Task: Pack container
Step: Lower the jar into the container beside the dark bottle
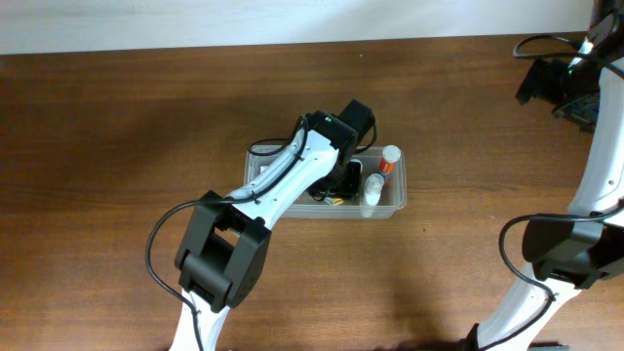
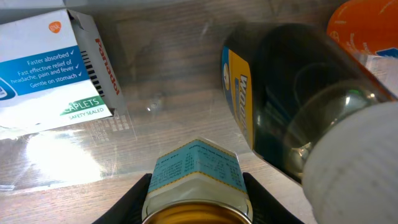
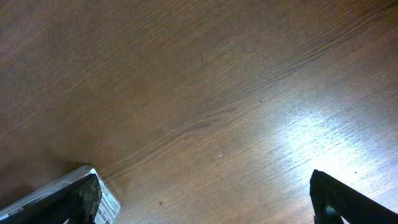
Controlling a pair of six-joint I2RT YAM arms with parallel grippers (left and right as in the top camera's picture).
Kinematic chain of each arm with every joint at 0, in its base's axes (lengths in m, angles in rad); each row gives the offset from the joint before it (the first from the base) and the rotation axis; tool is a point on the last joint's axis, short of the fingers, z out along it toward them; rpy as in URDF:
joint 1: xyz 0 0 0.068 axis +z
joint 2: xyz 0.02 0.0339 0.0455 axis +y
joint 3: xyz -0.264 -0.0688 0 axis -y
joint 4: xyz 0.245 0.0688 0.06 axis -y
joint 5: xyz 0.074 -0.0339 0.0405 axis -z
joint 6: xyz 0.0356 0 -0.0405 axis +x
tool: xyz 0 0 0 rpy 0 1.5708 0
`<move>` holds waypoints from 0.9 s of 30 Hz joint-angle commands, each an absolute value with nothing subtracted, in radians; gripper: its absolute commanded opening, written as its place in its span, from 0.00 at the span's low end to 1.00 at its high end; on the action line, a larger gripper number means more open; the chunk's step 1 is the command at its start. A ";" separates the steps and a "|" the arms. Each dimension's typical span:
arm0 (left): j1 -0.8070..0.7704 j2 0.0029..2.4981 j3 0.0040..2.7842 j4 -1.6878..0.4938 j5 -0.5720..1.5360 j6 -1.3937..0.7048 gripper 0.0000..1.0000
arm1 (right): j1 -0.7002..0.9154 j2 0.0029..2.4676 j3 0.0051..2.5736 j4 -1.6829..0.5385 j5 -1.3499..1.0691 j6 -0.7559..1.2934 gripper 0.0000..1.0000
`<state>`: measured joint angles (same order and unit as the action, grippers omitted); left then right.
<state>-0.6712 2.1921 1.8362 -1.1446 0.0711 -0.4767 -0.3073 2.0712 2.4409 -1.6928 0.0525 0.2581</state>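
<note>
The clear container (image 1: 393, 207) sits mid-table. My left gripper (image 1: 343, 181) reaches down inside it. In the left wrist view the left gripper (image 2: 198, 198) is shut on a small tin (image 2: 198, 165) with a pale blue label and a gold lid, held just above the container's see-through floor (image 2: 161, 81). A dark bottle (image 2: 280, 118) with a yellow label and white cap lies to the tin's right. A white and blue caplets carton (image 2: 50, 68) lies to its left. My right gripper (image 3: 205, 205) hangs open over bare wood, far from the container.
An orange tube with a white cap (image 1: 389, 160) and a small white bottle (image 1: 372, 191) lie at the container's right end. An orange object (image 2: 360, 28) shows beyond the dark bottle. The right arm (image 1: 546, 83) stands at the table's far right corner.
</note>
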 commanded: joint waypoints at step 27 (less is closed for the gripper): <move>-0.672 2.194 1.821 -1.151 0.010 -0.490 0.36 | -0.308 2.041 2.450 -1.698 0.064 0.259 0.98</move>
<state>-0.6712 2.1921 1.8359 -1.1507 0.0399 -0.4767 -0.3073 2.0712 2.4409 -1.6928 0.0525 0.2581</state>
